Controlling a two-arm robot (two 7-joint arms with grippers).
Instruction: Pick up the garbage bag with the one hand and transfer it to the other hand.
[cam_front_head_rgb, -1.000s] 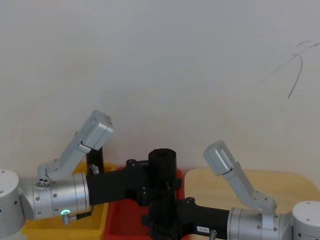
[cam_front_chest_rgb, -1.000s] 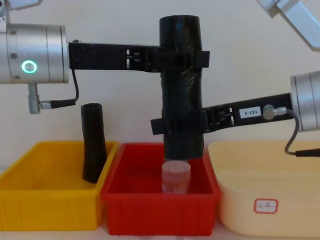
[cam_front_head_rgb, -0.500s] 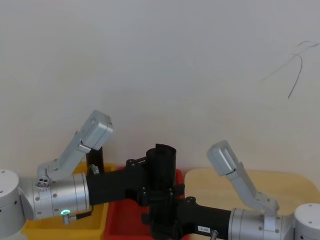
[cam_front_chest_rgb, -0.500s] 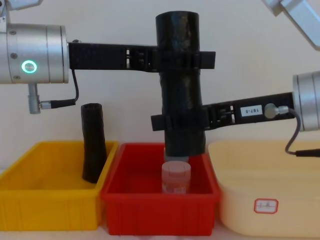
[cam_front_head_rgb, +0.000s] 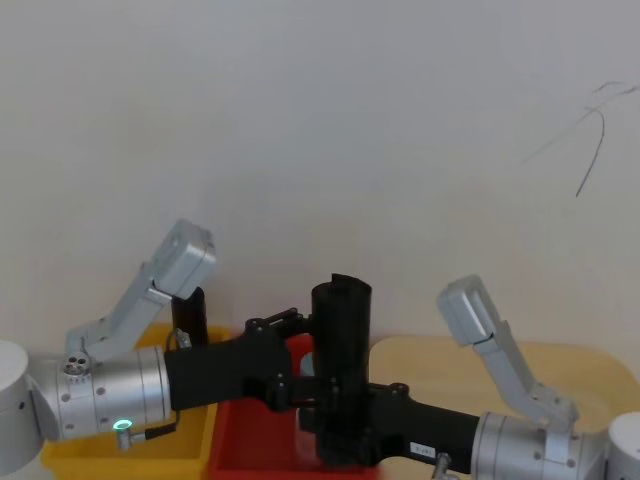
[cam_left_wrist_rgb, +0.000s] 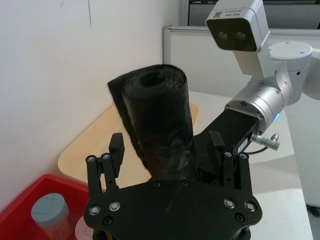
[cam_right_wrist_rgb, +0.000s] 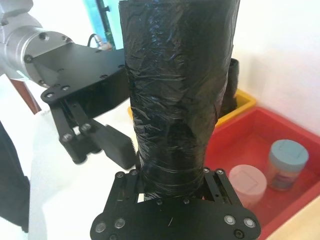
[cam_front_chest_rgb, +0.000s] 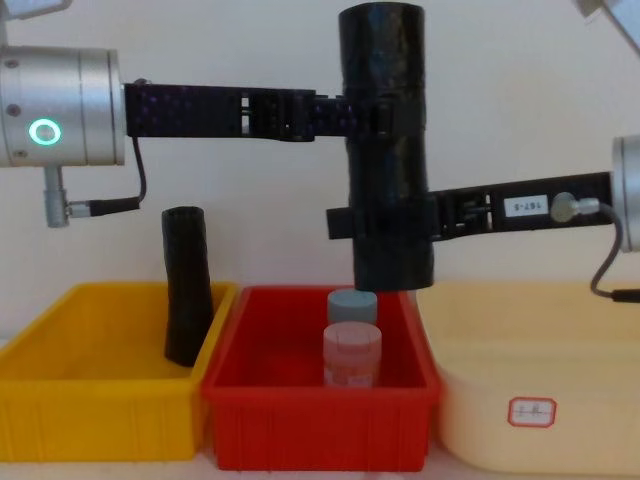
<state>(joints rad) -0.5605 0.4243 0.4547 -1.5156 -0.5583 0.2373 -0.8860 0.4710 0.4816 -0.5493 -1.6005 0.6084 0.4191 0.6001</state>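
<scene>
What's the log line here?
handover | right claw shut on garbage bag, upright above red bin | left claw open

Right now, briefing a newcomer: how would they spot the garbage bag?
Find the red bin in the middle. The garbage bag stands upright in the air above it, clamped low by the right gripper. It is thicker and wrinklier than the slim roll in the yellow bin.

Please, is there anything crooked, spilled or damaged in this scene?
Nothing spilled. The slim black roll leans slightly in the yellow bin. The garbage bag stands upright in the right end effector, its outer film edge loose.
</scene>
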